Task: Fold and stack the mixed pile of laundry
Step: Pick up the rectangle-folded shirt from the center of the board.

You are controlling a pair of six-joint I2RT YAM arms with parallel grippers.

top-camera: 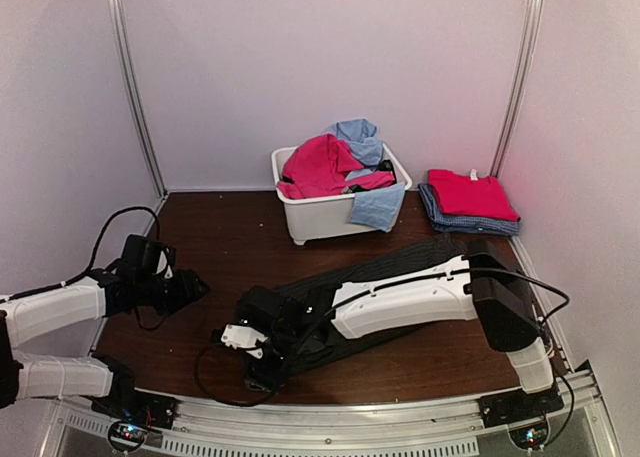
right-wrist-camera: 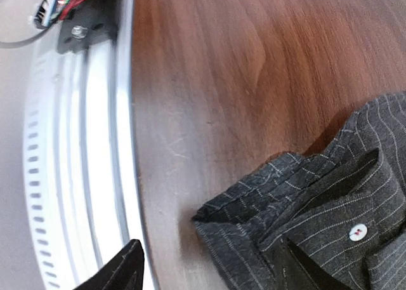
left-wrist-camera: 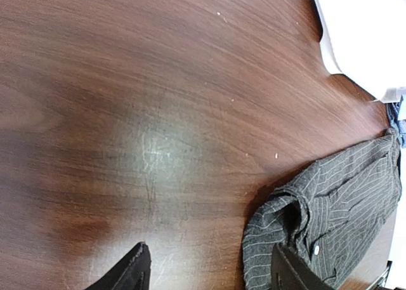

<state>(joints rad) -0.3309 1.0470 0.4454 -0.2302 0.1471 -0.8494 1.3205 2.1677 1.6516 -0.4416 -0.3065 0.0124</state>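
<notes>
We see a black pinstriped cloth shirt [top-camera: 400, 259]; the right gripper [right-wrist-camera: 209, 255] is at its buttoned end, fingers apart; the left gripper [left-wrist-camera: 210, 255] is beside it, fingers also apart.

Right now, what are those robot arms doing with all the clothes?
They are folding laundry. The right gripper hangs open over one end of a black pinstriped shirt spread on the table. The left gripper is open above bare wood nearby. More clothes sit in the white tub; two folded ones are stacked at the right.

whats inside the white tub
The white tub holds a pink-red garment and light blue cloths, one hanging over the rim. Something dark shows between them.
</notes>
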